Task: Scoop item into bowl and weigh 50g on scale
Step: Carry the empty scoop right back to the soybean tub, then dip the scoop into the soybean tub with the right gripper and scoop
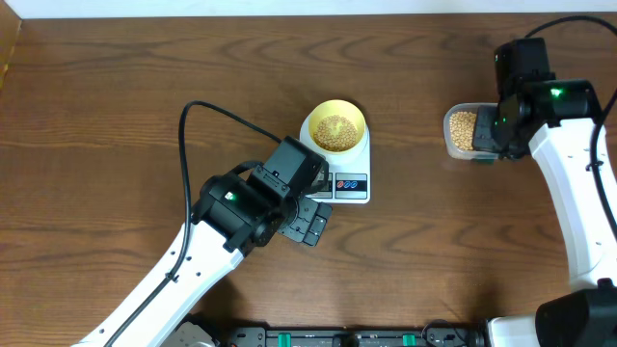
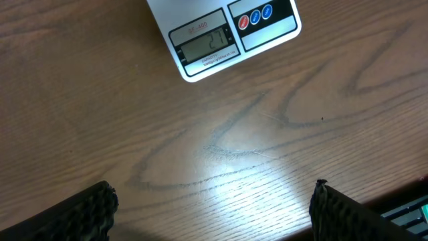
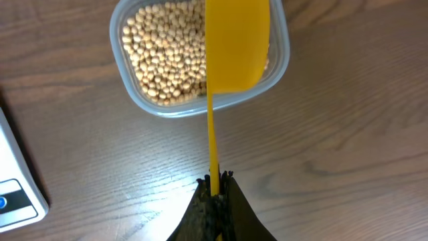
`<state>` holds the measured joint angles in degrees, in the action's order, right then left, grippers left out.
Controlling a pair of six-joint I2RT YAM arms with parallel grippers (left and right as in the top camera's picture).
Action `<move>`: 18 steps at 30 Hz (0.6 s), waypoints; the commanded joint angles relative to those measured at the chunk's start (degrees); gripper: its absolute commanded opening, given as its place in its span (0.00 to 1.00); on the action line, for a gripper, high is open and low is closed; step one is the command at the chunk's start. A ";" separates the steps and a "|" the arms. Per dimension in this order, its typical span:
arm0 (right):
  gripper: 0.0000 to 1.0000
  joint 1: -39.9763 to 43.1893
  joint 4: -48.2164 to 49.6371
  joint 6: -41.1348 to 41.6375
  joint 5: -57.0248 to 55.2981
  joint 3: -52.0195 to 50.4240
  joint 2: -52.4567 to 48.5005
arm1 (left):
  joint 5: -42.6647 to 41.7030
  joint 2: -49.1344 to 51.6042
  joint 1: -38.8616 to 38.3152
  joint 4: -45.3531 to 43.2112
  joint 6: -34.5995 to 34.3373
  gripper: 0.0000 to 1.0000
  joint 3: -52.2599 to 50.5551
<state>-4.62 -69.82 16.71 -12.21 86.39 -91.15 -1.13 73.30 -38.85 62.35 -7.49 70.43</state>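
The left arm reaches in from the near-left corner. The left gripper (image 2: 214, 213) is poised over the brown wooden table (image 2: 234, 134), just in front of the white rounded-rectangular digital scale (image 1: 351, 185). Its fingers (image 2: 80, 214) are spread wide and hold nothing.

The small round pale-yellow bowl (image 1: 358, 116) sits on the scale with small round tan beans (image 1: 334, 131) inside.

The right arm stretches up the table's right side. The right gripper (image 3: 215, 187) is clamped on the thin handle of a yellow plastic scoop (image 3: 235, 47), which hangs over the bean-filled clear rectangular plastic tub (image 3: 130, 94).
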 commanded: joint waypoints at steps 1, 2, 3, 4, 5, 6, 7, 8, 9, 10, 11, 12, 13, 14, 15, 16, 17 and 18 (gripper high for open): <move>0.01 0.09 0.28 1.51 0.52 -2.12 -0.37 | 0.72 -0.22 -0.13 -0.02 0.31 0.94 1.38; 0.01 0.09 0.74 1.49 0.55 -2.78 -0.37 | 0.72 -0.22 -0.13 -0.02 0.31 0.94 1.38; 0.01 0.09 1.18 1.49 0.57 -3.41 -0.37 | 0.72 -0.22 -0.11 -0.02 0.31 0.94 1.38; 0.01 0.09 1.49 1.51 0.55 -3.96 -0.37 | 0.72 -0.22 -0.13 -0.02 0.31 0.94 1.38; 0.01 0.09 1.90 1.49 0.57 -4.52 -0.37 | 0.72 -0.22 -0.13 -0.02 0.31 0.94 1.38; 0.01 0.09 2.27 1.51 0.57 -5.07 -0.37 | 0.70 -0.22 -0.13 -0.02 0.31 0.94 1.38; 0.01 0.09 2.78 1.51 0.57 -5.62 -0.37 | 0.72 -0.22 -0.13 -0.02 0.31 0.94 1.38; 0.01 0.09 3.23 1.49 0.59 -6.14 -0.37 | 0.72 -0.22 -0.13 -0.02 0.31 0.94 1.38; 0.01 0.09 3.69 1.49 0.57 -6.62 -0.37 | 0.72 -0.22 -0.13 -0.02 0.31 0.94 1.38; 0.01 0.09 4.20 1.49 0.57 -7.04 -0.37 | 0.72 -0.22 -0.13 -0.02 0.31 0.94 1.38; 0.01 0.09 4.79 1.49 0.57 -7.48 -0.37 | 0.72 -0.22 -0.13 -0.02 0.31 0.94 1.38; 0.01 0.09 5.16 1.49 0.57 -7.72 -0.37 | 0.70 -0.22 -0.13 -0.02 0.31 0.94 1.38; 0.01 0.09 5.66 1.49 0.57 -8.00 -0.37 | 0.72 -0.22 -0.13 -0.02 0.31 0.94 1.38; 0.01 0.13 6.32 1.49 0.57 -8.37 -0.37 | 0.72 -0.22 -0.13 -0.02 0.31 0.94 1.38; 0.01 0.20 6.93 1.49 0.57 -8.68 -0.37 | 0.72 -0.22 -0.13 -0.02 0.31 0.94 1.38; 0.01 0.28 7.61 1.49 0.61 -9.07 -0.37 | 0.72 -0.22 -0.13 -0.02 0.31 0.94 1.38; 0.01 0.39 8.31 1.49 0.59 -9.55 -0.37 | 0.72 -0.22 -0.13 -0.02 0.33 0.94 1.38; 0.01 0.57 9.31 1.46 0.61 -10.23 -0.37 | 0.70 -0.22 -0.13 -0.02 0.31 0.94 1.38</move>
<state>-4.60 -61.78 17.41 -11.44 77.58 -91.35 -1.13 73.30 -38.85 62.35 -7.49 70.43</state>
